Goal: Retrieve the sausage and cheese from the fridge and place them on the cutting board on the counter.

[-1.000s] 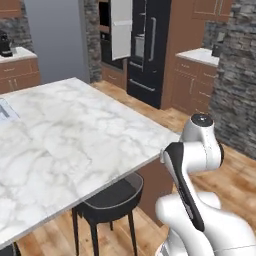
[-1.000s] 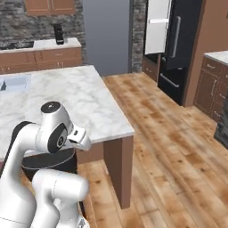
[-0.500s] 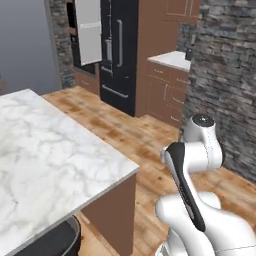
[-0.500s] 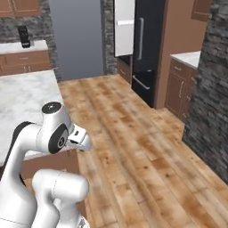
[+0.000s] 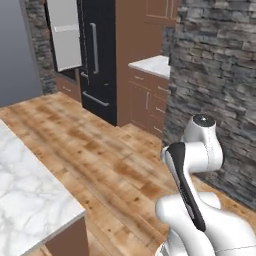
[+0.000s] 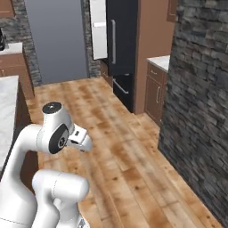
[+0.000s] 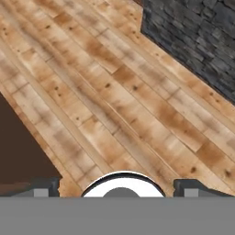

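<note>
Wooden floor planks lie under the gripper (image 7: 117,192), whose two dark tips stand wide apart at the bottom of the hand view with nothing between them, so the jaws are fully spread and empty. Just beside the robot, at the lower left of the left base view, the corner of the counter (image 5: 30,200) shows its grey-veined white marble; the same top appears as a sliver at the left edge of the right base view. No cutting board can be made out on the part of it that shows.

To the robot's right a dark stone wall (image 6: 200,111) stands close. Beyond it a run of brown cabinets (image 5: 150,97) with a white top leads back to the fridge (image 5: 97,55), tall and navy-black, well apart from the arm across the open floor. One of its doors (image 5: 64,32) hangs open, its pale inner face turned this way.

The sausage and the cheese cannot be seen from here (presumably inside, on shelves that are hidden at this angle). By my judgement both will be light. The sausage, being small and round, may roll or slip, so it wants a pinch across its middle. The cheese, a chunky block, should sit firmly if taken on two opposite flat faces.
</note>
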